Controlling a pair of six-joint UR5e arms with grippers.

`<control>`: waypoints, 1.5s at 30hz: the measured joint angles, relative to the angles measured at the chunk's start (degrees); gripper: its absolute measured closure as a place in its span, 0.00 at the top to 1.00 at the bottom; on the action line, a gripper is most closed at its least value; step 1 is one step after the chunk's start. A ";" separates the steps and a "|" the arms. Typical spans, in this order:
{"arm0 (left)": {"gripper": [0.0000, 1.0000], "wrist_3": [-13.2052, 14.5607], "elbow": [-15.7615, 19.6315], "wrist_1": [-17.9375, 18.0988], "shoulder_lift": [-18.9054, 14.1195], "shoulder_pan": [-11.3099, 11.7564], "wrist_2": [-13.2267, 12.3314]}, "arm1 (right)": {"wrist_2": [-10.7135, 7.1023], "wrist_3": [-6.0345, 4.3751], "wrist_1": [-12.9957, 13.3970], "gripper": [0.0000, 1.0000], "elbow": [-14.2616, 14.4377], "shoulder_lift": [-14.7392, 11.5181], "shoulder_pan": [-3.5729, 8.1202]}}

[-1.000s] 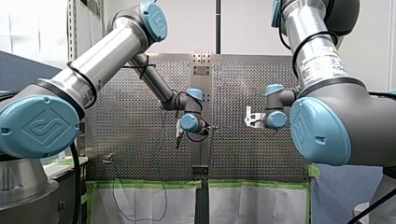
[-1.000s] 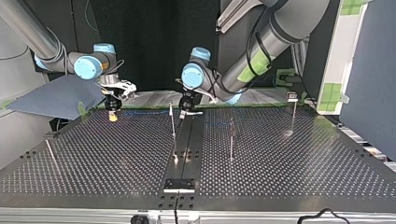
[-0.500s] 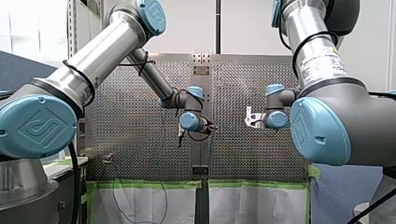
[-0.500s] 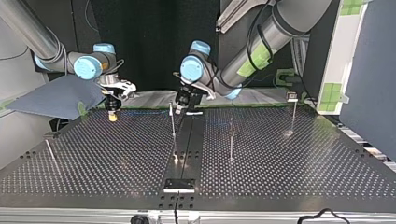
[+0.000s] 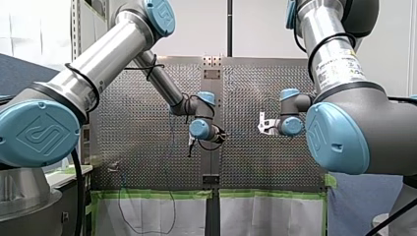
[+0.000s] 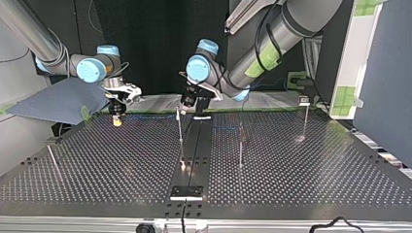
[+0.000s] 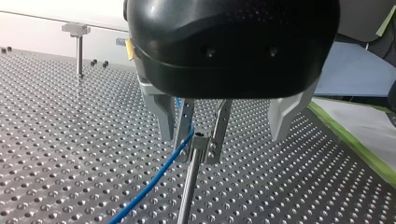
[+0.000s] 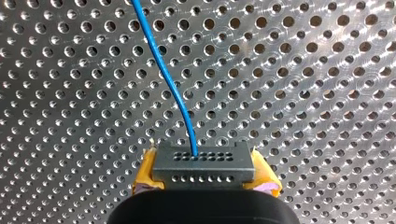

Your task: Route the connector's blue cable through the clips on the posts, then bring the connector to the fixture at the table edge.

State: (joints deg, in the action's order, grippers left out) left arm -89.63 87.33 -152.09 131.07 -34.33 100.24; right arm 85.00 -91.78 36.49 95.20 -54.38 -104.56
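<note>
In the right wrist view my right gripper point(image 8: 205, 178) is shut with its yellow pads point(image 8: 145, 173) on the dark grey connector point(image 8: 203, 162). The blue cable point(image 8: 163, 70) leaves the connector and runs over the perforated table. In the left wrist view my left gripper point(image 7: 196, 157) stands open, its metal fingers point(image 7: 185, 123) on either side of the clip atop a thin post point(image 7: 190, 186). The blue cable point(image 7: 154, 179) passes along one finger beside the clip. In the top view my left gripper point(image 6: 193, 110) hangs over the middle post point(image 6: 180, 127), and my right gripper point(image 6: 116, 119) is at the left.
More posts stand at the top view's centre right point(image 6: 240, 145), far right point(image 6: 305, 119) and left point(image 6: 51, 156). The fixture point(image 6: 186, 192) sits at the table's near edge in that view. A blue-grey sheet point(image 6: 58, 102) lies beside my right arm. Another clip post point(image 7: 79, 51) stands far behind my left gripper.
My left gripper has shifted toward the top view's left and turned, ending over the middle post. My right arm has stayed still with the connector.
</note>
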 joint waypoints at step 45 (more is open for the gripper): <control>1.00 0.27 0.13 -0.15 -0.68 -3.10 0.87 | -0.08 -0.09 -0.18 0.00 0.02 0.01 0.35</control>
State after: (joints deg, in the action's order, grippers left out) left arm -89.37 87.46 -152.24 130.39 -37.44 101.11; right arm 84.92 -91.87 36.31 95.22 -54.37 -104.22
